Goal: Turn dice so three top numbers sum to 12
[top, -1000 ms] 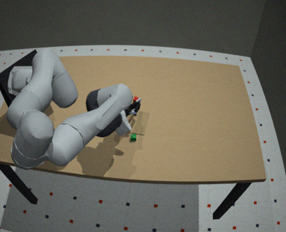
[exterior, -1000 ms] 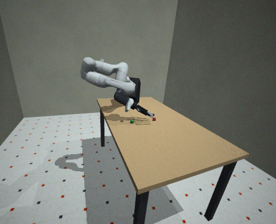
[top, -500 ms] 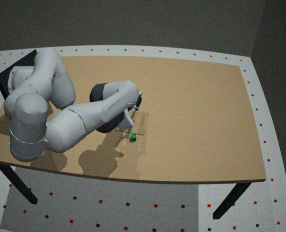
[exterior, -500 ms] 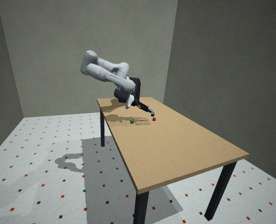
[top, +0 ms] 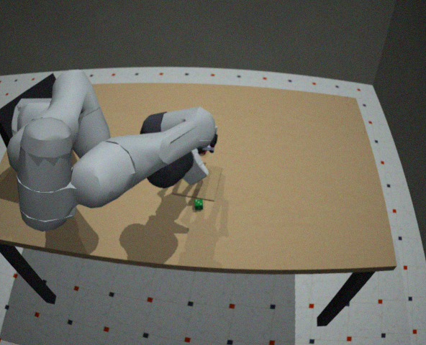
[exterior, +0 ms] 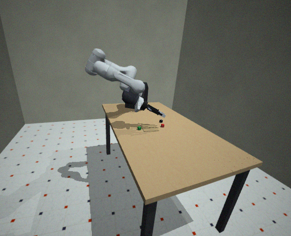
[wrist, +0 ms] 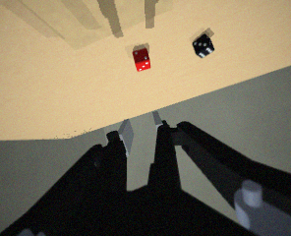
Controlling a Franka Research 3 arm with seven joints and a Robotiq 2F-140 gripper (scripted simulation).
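Note:
The green die (top: 198,204) (exterior: 139,128) lies on the table just outside the thin tan mat (top: 210,192) (exterior: 150,129) (wrist: 87,35), by its front edge in the top view. The red die (exterior: 162,125) (wrist: 142,59) (top: 203,152) lies on the table off the opposite side of the mat. The black die (exterior: 160,121) (wrist: 203,45) lies off the mat too, a little apart from the red one; the arm hides it in the top view. My gripper (exterior: 163,114) (wrist: 143,123) is partly open and empty, tilted, above the table near the red die. The top numbers are too small to read surely.
The arm (top: 150,152) (exterior: 115,73) reaches over the wooden table (top: 298,167) (exterior: 186,152) and covers part of the mat in the top view. Its shadow falls across the mat. In the wrist view the table's edge runs behind the fingertips.

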